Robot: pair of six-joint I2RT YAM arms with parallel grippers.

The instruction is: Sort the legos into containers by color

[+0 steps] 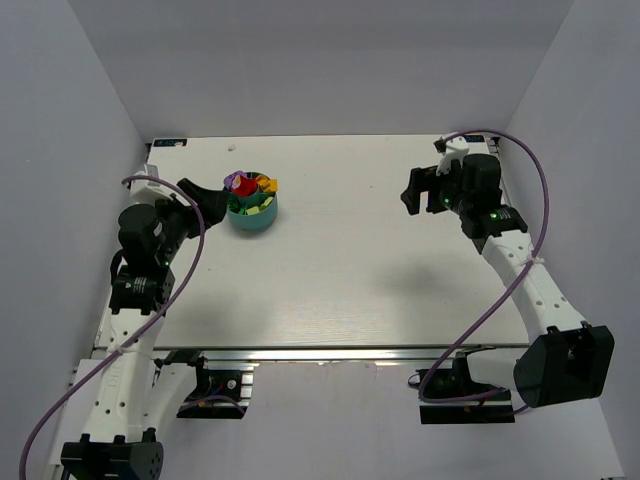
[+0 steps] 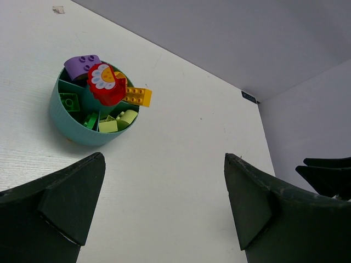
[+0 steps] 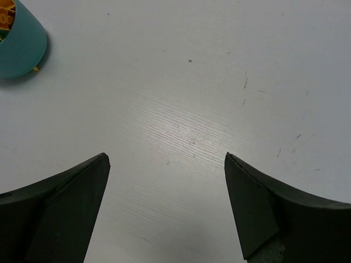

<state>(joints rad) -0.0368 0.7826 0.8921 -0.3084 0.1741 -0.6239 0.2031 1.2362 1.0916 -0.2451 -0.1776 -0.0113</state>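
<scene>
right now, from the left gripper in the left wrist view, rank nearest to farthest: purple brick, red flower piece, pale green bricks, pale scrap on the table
From the left gripper:
1. pale green bricks, near side of the cup
2. red flower piece, on top, mid-cup
3. purple brick, at the far rim
4. pale scrap, beyond the cup

A white wood-grain table [image 1: 360,270] stands inside 3 pale grey walls [image 1: 330,60]. 1 small pale scrap [image 2: 57,9] lies near its far edge, a dark tag [image 2: 248,97] sits where tabletop meets wall, and faint scuffs [image 3: 244,82] mark the surface.
</scene>
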